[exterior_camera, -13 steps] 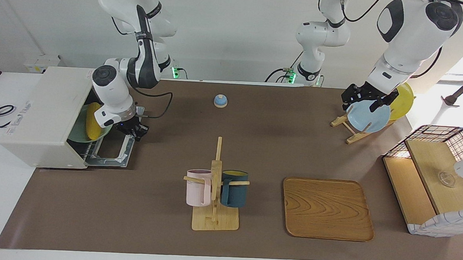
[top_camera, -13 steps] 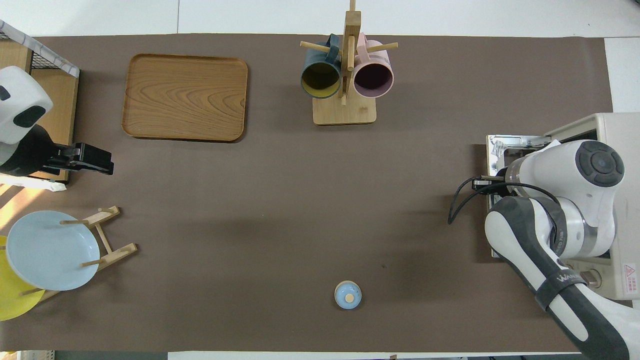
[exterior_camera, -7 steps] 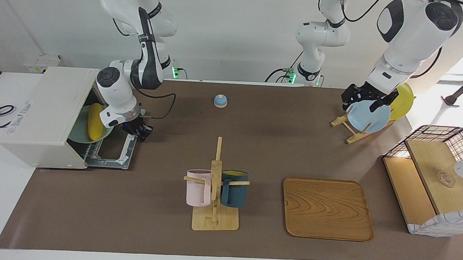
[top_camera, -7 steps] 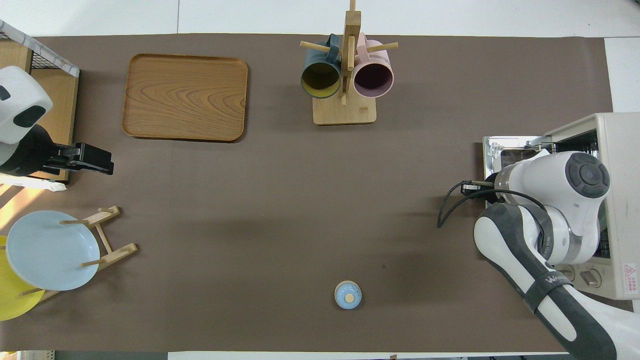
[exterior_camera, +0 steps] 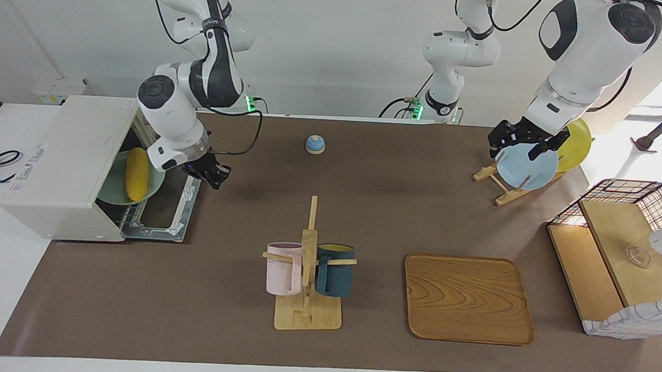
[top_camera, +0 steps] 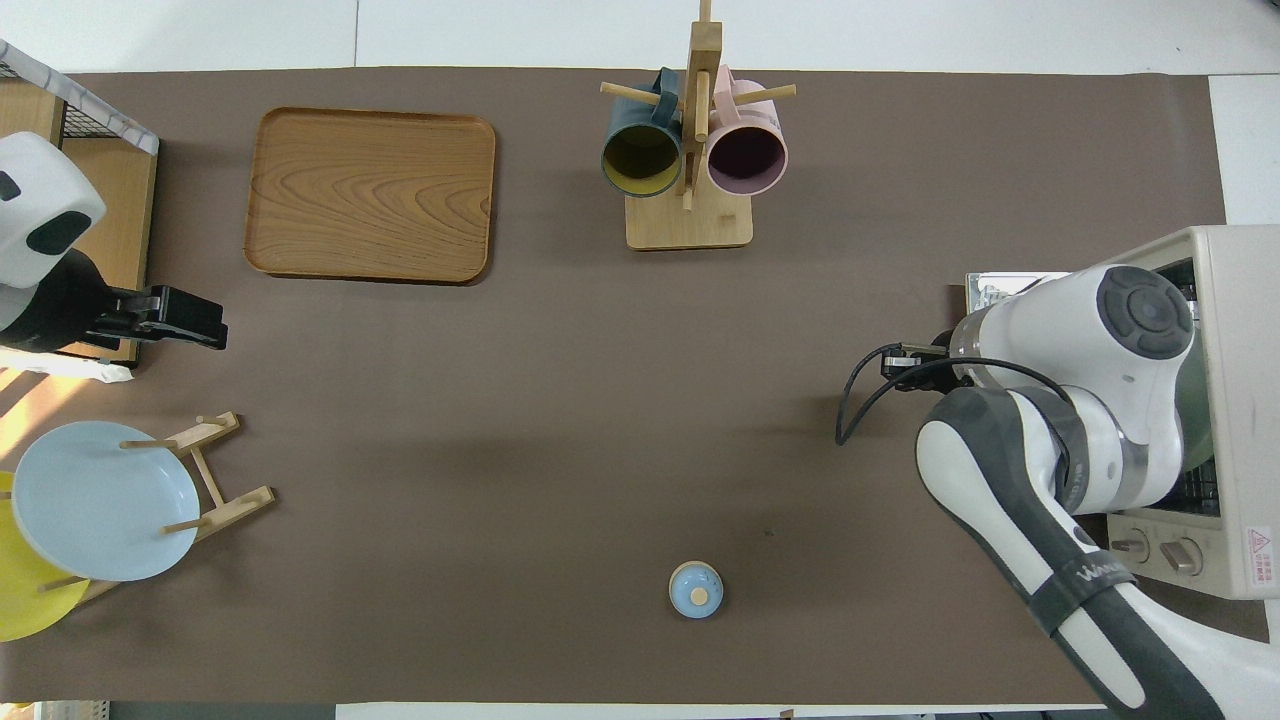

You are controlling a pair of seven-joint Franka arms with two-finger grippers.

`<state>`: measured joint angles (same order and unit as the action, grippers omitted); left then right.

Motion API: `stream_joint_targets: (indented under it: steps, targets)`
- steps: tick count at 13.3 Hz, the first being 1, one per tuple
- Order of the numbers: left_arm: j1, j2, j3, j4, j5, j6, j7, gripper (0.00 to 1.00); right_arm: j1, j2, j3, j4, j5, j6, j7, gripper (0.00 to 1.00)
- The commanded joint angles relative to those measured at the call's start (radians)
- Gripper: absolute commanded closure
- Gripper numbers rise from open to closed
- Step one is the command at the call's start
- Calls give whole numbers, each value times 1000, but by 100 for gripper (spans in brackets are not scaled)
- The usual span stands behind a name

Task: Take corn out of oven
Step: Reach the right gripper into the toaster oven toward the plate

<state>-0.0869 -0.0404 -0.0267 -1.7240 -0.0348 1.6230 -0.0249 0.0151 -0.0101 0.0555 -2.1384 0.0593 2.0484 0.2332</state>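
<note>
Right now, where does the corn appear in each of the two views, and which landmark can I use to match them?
Facing view: the corn lies on a green plate in the open oven, at the right arm's end of the table.
Overhead view: not visible; the right arm covers the oven's opening.
Shared landmark: the oven.

1. In the overhead view, the right arm (top_camera: 1080, 420) covers the corn and most of the oven's (top_camera: 1235, 300) opening.
2. The right gripper (exterior_camera: 213, 175) is too small to tell whether its fingers are apart.
3. The yellow plate (top_camera: 25, 600) is cut off by the overhead picture's edge.
4. The basket (top_camera: 85, 130) is also cut off there.
</note>
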Motion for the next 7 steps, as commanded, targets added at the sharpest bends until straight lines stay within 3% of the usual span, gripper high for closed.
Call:
stream_joint_targets:
  steps: [1, 7]
  targets:
    - [9, -23, -7, -22, 18, 3, -1, 0, -70, -47, 7, -8, -106, -59, -3, 44]
    - [9, -23, -7, -22, 18, 3, -1, 0, -158, -64, 7, -72, -151, 16, -135, 42]
